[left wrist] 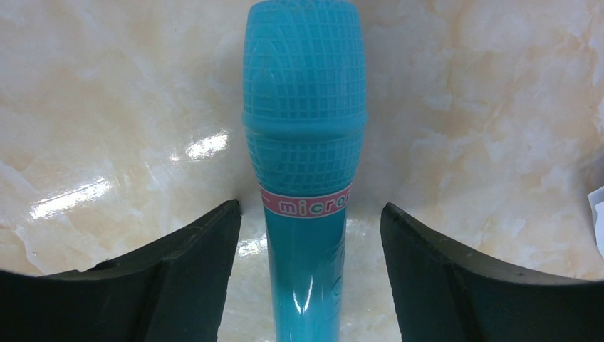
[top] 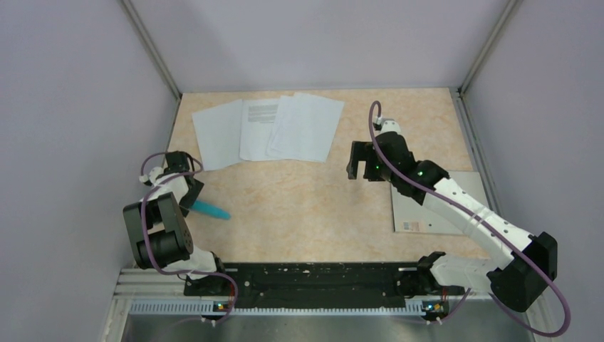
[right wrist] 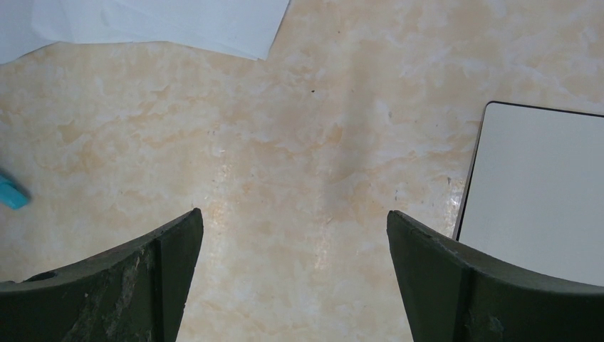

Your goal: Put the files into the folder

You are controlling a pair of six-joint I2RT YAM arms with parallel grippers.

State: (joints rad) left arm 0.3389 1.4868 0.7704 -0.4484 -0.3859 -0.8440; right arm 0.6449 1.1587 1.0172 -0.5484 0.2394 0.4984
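The files [top: 267, 128], a few white sheets fanned out and overlapping, one with black print at its top, lie flat at the back of the table. One corner shows in the right wrist view [right wrist: 157, 21]. The folder [top: 434, 206] lies closed, grey side up, at the right, partly under my right arm; its edge shows in the right wrist view [right wrist: 541, 192]. My right gripper [top: 362, 169] [right wrist: 293, 214] is open and empty above bare table between files and folder. My left gripper [top: 194, 196] [left wrist: 310, 210] is open, its jaws on either side of a teal toy microphone with gaps.
The teal toy microphone [top: 211, 209] [left wrist: 306, 142] lies on the table at the left, its handle pointing away from my left gripper; its tip shows in the right wrist view [right wrist: 11, 192]. Grey walls close in the table on the left, back and right.
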